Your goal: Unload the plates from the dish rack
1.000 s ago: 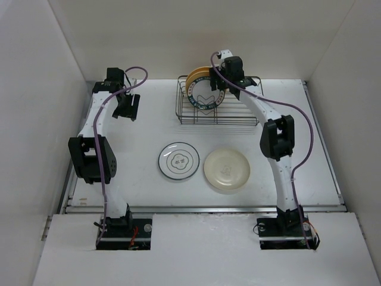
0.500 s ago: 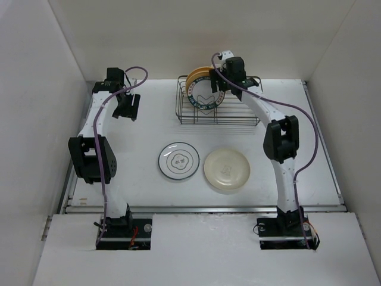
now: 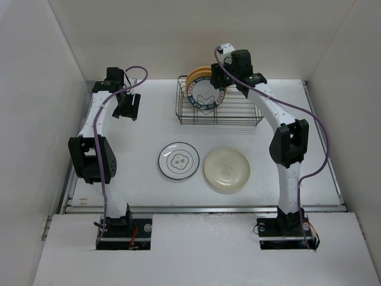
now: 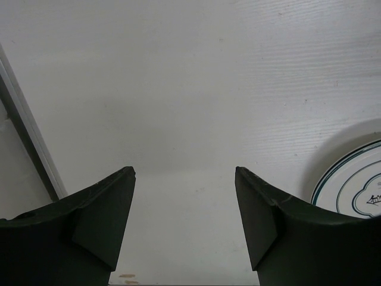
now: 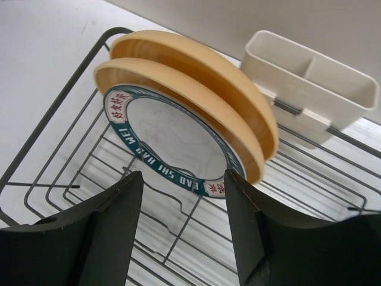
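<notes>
Right pincer apart, teal-rimmed plate just ahead of its tips; I risk pinching the yellow plate behind it too.

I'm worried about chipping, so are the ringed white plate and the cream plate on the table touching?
Apart. The top view shows a thin strip of bare table between the ringed white plate and the cream plate.

Upright plates sit in the rack just ahead of the right claw — a box beyond them. On the table, one flat plate lies right of the left claw, a second plate beside it.
</notes>
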You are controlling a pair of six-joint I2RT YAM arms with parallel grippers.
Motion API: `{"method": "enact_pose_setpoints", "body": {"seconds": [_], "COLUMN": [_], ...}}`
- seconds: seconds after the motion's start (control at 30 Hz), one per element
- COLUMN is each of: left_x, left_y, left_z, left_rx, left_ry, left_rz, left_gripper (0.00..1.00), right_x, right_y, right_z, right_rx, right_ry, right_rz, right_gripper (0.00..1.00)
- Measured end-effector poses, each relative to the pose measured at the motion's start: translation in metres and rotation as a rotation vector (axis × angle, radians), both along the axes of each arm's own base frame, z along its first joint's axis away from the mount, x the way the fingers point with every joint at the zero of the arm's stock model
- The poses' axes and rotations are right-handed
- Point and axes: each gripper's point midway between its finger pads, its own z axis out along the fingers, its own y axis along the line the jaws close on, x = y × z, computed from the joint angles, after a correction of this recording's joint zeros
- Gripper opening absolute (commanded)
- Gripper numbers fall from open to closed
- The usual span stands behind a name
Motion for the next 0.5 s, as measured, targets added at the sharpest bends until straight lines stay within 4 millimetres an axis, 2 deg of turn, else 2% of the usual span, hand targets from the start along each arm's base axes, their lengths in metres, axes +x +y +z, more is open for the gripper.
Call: {"method": "enact_pose_setpoints", "body": {"seconds": [0.13,0.27,0.5], "left_x": [0.001,0.001,0.001], "left_y": [0.000,0.000,-0.001], "left_z": [0.001,0.002,0.002], "left_rx": [-0.002,-0.002,-0.007], "left_ry": [-0.005,-0.005,-0.007], "left_rz": [0.003,0.005,0.010], "left_gripper": [0.65,0.65,0.65], "right_x": [0.005,0.008,0.016], "right_y": [0.009,0.009,0.002], "right_z": [-0.019,-0.041,-0.039], "right_rx": [0.005,-0.012,-0.032], "right_ry": [0.034,0.071,0.047], "right_rz": [0.039,0.031,-0.014], "right_gripper": [0.61,0.62,0.62]}}
